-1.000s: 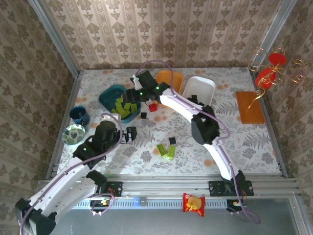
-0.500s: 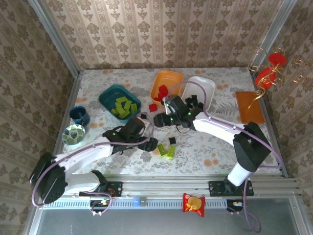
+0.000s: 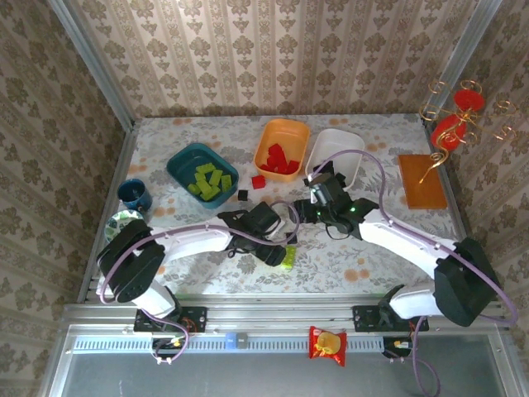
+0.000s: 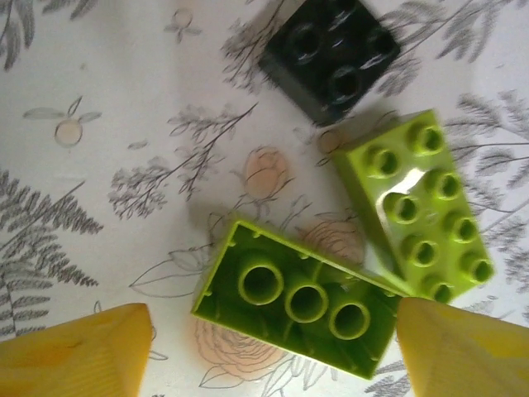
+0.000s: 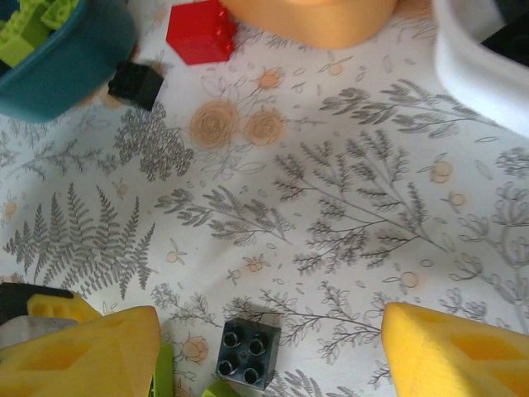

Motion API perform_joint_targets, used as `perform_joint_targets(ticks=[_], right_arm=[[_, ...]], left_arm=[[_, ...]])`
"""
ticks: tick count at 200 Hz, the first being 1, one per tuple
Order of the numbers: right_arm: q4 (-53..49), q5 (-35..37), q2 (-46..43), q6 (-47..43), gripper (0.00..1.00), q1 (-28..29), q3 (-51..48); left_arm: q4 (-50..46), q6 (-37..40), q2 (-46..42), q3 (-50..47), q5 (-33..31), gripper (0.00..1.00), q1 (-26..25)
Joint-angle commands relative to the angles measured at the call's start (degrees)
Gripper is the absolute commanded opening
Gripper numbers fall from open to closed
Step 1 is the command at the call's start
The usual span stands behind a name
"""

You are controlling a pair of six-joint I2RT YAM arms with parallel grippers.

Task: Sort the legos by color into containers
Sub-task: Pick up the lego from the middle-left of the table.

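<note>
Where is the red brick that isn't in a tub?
In the top view, the loose red brick lies just in front of the orange tub, right of the teal tub.

Desk (image 3: 413,248), floral-print top. Far side: teal tub (image 3: 178,162), orange tub (image 3: 286,126), white tub (image 3: 340,141). Left edge: blue cup (image 3: 134,194), green dish (image 3: 117,220). Right: wooden board (image 3: 421,182). Loose near tubs: red brick (image 3: 259,181), black brick (image 3: 243,195). Centre: two lime bricks (image 4: 297,299) side by side, second black brick (image 4: 331,51) just beside.

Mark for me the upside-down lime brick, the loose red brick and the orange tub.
upside-down lime brick (image 4: 302,302): left wrist view, its hollow underside.
loose red brick (image 5: 198,31): right wrist view, its upper face.
orange tub (image 3: 285,128): top external view, bare inside near far rim.
</note>
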Motion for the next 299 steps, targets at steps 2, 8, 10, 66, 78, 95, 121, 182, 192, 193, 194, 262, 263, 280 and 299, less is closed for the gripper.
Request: perform_joint_targets(ticks=[2,8,10,66,78,95,121,182,192,193,194,262,263,280,299], right_arm=[[-0.7,1.9,-2.8,0.4,0.72,-1.6,-1.3],[-0.5,1.7,-3.1,0.4,0.73,-1.9,-1.4],[-0.5,1.6,-3.2,0.4,0.73,-2.0,-1.4],[0.5,-0.1,-2.9,1.0,0.73,-2.5,-1.0],[0.7,-0.3,-2.9,1.1,0.73,-2.5,-0.9],[0.8,-0.5,-2.9,1.0,0.73,-2.5,-0.8],[0.8,-0.6,-2.9,1.0,0.73,-2.5,-0.8],[-0.1,-0.3,-5.1,1.1,0.73,-2.5,-1.8],[-0.2,-0.2,-5.8,1.1,0.73,-2.5,-2.1],[-0.3,-0.2,-5.9,1.1,0.73,-2.6,-2.1],[-0.3,-0.2,-6.0,1.1,0.73,-2.6,-2.1],[0.3,-0.7,-6.3,1.6,0.73,-2.8,-1.6],[0.3,-0.7,-6.3,1.7,0.73,-2.8,-1.6],[0.4,-0.8,-5.9,1.8,0.73,-2.7,-1.4],[0.5,-0.9,-6.0,2.1,0.73,-2.7,-1.5]], left_arm=[[-4.0,-0.5,0.8,-0.9,-2.7,0.71,1.4],[-4.2,-0.9,0.8,-1.5,-3.0,0.68,2.0],[-4.2,-1.1,0.8,-1.7,-3.1,0.67,2.4],[-7.0,-2.2,-6.7,-4.1,-7.3,0.61,8.1],[-7.7,-2.3,-8.1,-3.8,-7.2,0.65,8.9],[-7.4,-2.3,-10.1,-2.8,-4.9,0.75,8.5],[-5.8,-2.8,-9.3,-0.3,-3.2,0.9,4.8],[-5.2,-4.6,2.8,2.2,-7.4,0.82,3.7],[-5.1,-4.9,3.0,1.5,-7.6,0.77,4.3],[-5.0,-4.9,3.0,1.5,-7.5,0.76,4.4],[-5.0,-4.9,2.9,1.4,-7.5,0.75,4.5],[-2.0,-6.0,-1.7,-2.6,-4.6,0.39,7.3],[-2.0,-6.1,-1.9,-2.7,-4.6,0.39,7.3],[-1.0,-6.9,-4.1,-3.6,-3.5,0.32,8.7],[0.0,-7.9,-7.6,-4.1,-3.1,0.29,11.0]])
